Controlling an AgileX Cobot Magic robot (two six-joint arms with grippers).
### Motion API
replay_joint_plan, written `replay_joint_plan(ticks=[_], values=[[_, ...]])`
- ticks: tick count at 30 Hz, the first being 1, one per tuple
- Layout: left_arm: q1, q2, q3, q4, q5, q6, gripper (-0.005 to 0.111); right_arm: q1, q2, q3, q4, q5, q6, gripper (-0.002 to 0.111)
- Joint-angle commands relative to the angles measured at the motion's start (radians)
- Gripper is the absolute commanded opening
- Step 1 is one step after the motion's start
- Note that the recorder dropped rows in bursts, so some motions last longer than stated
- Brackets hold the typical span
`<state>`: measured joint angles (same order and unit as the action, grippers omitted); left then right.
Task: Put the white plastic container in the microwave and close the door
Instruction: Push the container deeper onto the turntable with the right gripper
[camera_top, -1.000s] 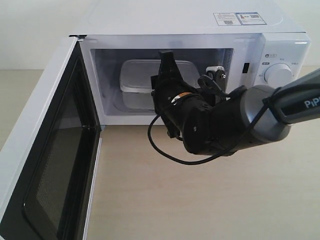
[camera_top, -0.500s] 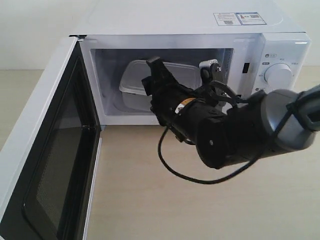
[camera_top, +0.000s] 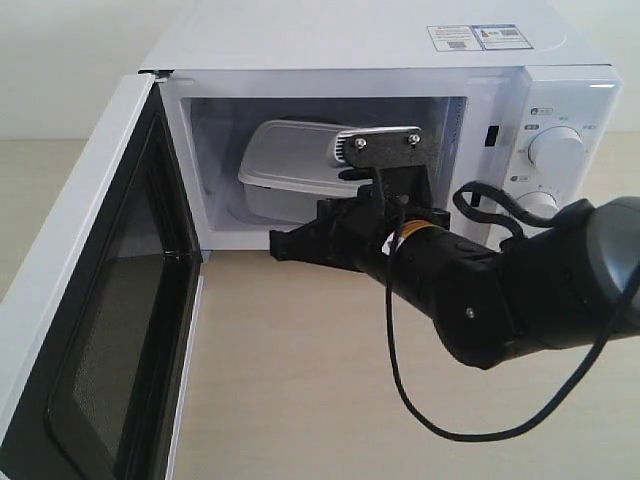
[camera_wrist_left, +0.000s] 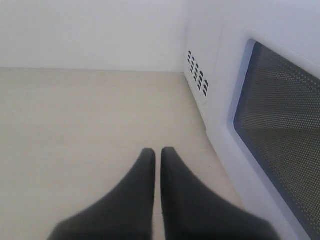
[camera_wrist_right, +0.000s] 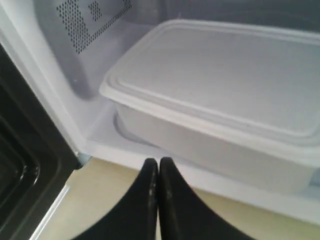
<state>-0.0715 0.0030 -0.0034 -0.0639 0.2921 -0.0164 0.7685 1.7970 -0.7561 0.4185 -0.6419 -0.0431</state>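
The white plastic container (camera_top: 290, 160) rests inside the microwave (camera_top: 340, 40), lid on, towards the left of the cavity. In the right wrist view the container (camera_wrist_right: 225, 85) lies just past the cavity's sill. My right gripper (camera_top: 280, 243) is outside the opening, low in front of the sill, its tips pointing towards the open door (camera_top: 100, 330). Its fingers (camera_wrist_right: 158, 162) are shut together on nothing. The left gripper (camera_wrist_left: 157, 152) is shut and empty over the tabletop, beside the door's outer face with its dark window (camera_wrist_left: 280, 140). It does not show in the exterior view.
The door stands swung wide to the left, black inner frame (camera_wrist_right: 20, 165) facing the cavity. Two dials (camera_top: 555, 150) sit on the right panel. Vent holes (camera_wrist_left: 197, 77) mark the microwave's side. A black cable (camera_top: 440, 420) loops under the right arm above the beige tabletop (camera_top: 300, 400).
The right gripper has come back out of the cavity and turned leftwards towards the door. The container has stayed inside.
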Motion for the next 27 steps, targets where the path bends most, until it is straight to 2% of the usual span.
replay_joint_plan(ticks=[1, 11, 17, 21, 27], values=[[-0.008, -0.003, 0.003, 0.001, 0.0, -0.009, 0.004, -0.001, 0.044, -0.014, 0.05, -0.068, -0.047, 0.0], [-0.008, -0.003, 0.003, 0.001, 0.0, -0.009, 0.004, -0.001, 0.159, -0.026, 0.111, -0.264, -0.036, 0.0], [-0.008, -0.003, 0.003, 0.001, 0.0, -0.009, 0.004, -0.003, 0.214, -0.112, 0.149, -0.25, -0.079, 0.0], [-0.008, -0.003, 0.003, 0.001, 0.0, -0.009, 0.004, -0.003, 0.257, -0.198, 0.239, -0.175, -0.127, 0.0], [-0.008, -0.003, 0.003, 0.001, 0.0, -0.009, 0.004, -0.003, 0.287, -0.267, 0.254, -0.177, -0.178, 0.0]])
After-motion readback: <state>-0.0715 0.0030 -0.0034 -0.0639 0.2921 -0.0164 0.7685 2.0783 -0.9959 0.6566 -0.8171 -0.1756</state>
